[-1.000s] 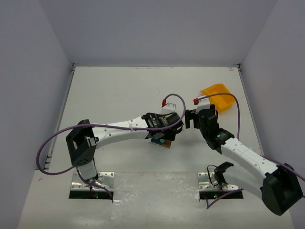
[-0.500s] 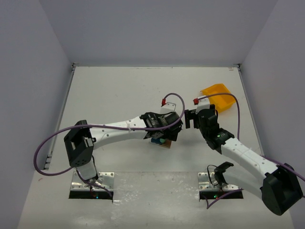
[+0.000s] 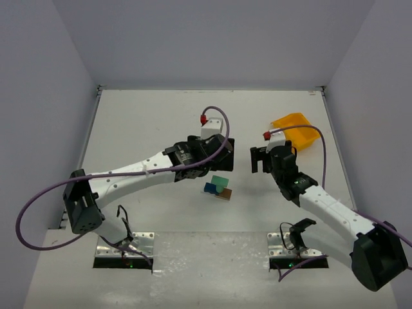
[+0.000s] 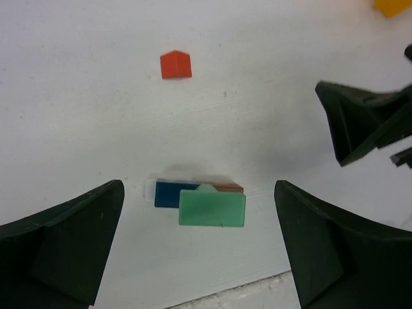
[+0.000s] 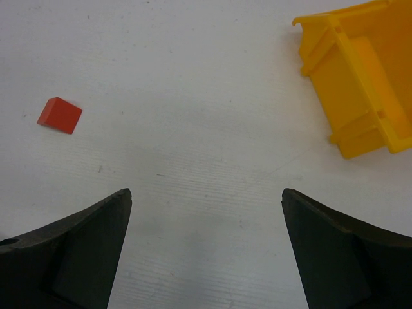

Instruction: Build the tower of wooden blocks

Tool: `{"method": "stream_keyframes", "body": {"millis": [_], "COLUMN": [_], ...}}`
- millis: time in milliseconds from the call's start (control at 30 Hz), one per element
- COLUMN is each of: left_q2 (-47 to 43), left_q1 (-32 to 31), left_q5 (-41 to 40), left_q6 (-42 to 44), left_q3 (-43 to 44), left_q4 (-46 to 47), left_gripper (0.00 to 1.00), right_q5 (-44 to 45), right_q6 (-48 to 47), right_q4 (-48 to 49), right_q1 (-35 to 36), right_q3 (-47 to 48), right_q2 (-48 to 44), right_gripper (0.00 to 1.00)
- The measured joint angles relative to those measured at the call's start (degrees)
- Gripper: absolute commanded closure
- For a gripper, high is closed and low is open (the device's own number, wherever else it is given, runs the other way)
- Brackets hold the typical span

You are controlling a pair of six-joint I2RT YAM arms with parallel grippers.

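A mint green block (image 3: 221, 182) rests on a blue block (image 3: 210, 188) and a brown block (image 3: 224, 194), which lie side by side at the table's middle. In the left wrist view the green block (image 4: 212, 208) covers part of the blue (image 4: 166, 194) and brown (image 4: 226, 187) blocks. A loose red block (image 4: 176, 65) lies beyond them and also shows in the right wrist view (image 5: 59, 114); it is hidden in the top view. My left gripper (image 3: 219, 154) is open and empty, raised behind the stack (image 4: 199, 188). My right gripper (image 3: 259, 159) is open and empty over bare table (image 5: 206, 193).
A yellow plastic bin (image 3: 296, 129) stands upright at the back right, close behind my right gripper; it also shows in the right wrist view (image 5: 360, 84). The right gripper's fingers (image 4: 360, 122) show in the left wrist view. White walls enclose the table.
My left gripper has lifted off the stack and drawn back toward the far side, leaving the mint green block on the blue and brown ones. The right arm has barely moved.
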Motion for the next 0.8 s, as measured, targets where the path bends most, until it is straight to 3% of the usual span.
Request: {"method": "stream_keyframes", "body": {"millis": [267, 500, 633, 800], "left_q2": [-10.1, -12.5, -12.5, -12.5], "left_q1": [18.6, 31.0, 35.4, 36.3], "left_q5": [4.0, 9.2, 10.4, 11.5], "left_q6": [0.3, 0.7, 1.1, 3.0], "left_q3": [-10.8, -19.8, -23.9, -26.3], "left_q4": [12.8, 22.8, 26.3, 30.7], "left_gripper": [0.0, 0.0, 0.0, 0.0], "right_q5": [-2.4, -6.3, -9.3, -13.4], "right_q6": [1.9, 4.4, 7.4, 10.1], "right_q4": [0.1, -4.8, -9.6, -12.4], "right_q1": [-2.1, -2.7, -2.8, -2.5], "right_q3": [0.3, 6.7, 16.9, 25.1], "right_q2": [2.9, 11.0, 15.6, 20.3], "right_gripper": [0.01, 0.01, 0.01, 0.01]}}
